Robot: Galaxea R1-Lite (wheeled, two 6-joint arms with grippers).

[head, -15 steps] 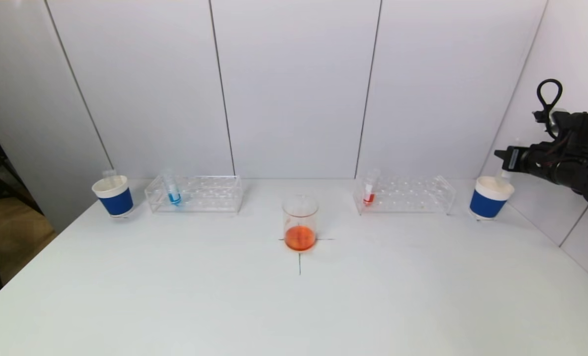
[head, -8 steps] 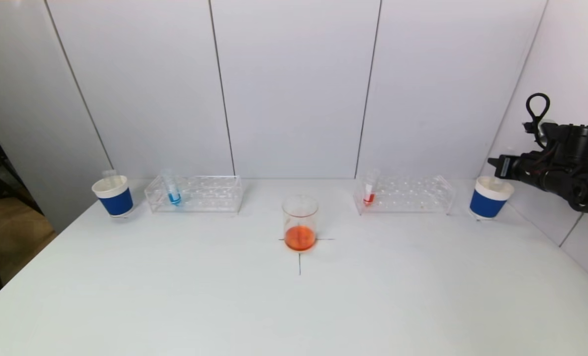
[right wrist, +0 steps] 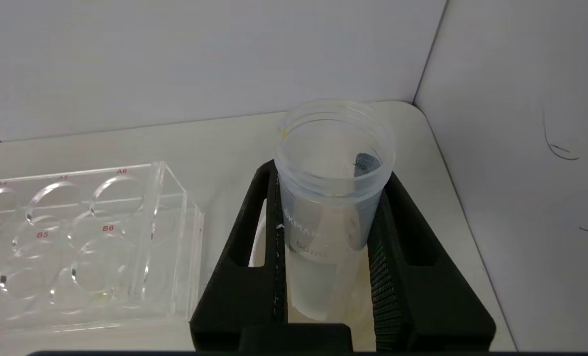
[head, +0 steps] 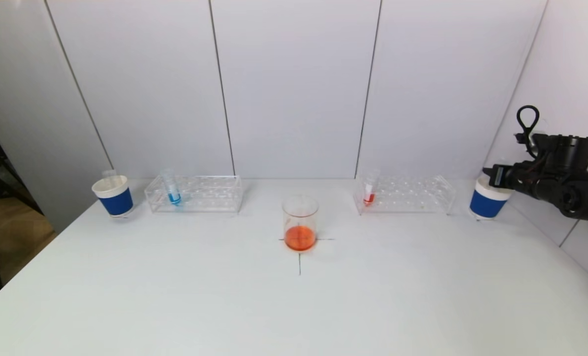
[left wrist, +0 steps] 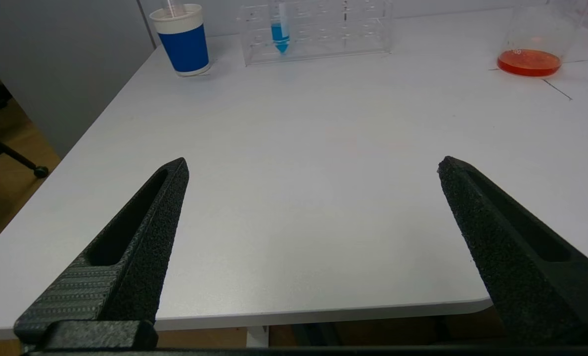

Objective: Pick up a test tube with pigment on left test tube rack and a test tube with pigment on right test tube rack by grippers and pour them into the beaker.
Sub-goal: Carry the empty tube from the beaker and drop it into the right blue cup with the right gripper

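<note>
Head view. Before you lies a white bench backed by pale wall panels with dark vertical seams; at the far left edge you see a strip of brown floor and a dark stand. A black cross is marked at the bench centre, and the beaker stands on it, holding orange liquid. To the far left sits the left test tube rack with a blue-pigment tube upright at its left end, and beside it, farther left, a blue-banded paper cup. To the far right sits the right test tube rack with a red-pigment tube upright at its left end. Just past it, the right hand hangs over the rim of a second blue-banded cup.

Left wrist view. Your left hand hovers near the bench's near-left edge, its two black fingers spread wide apart with nothing between them. Beyond it you see the cup, the blue tube in its rack and the beaker.

Right wrist view. Your right hand is clamped on an empty clear tube, one finger pressed to each side, with the cup's pale inside below it. The empty end of the right rack lies just beside, in the bench's far-right corner where two walls meet.
</note>
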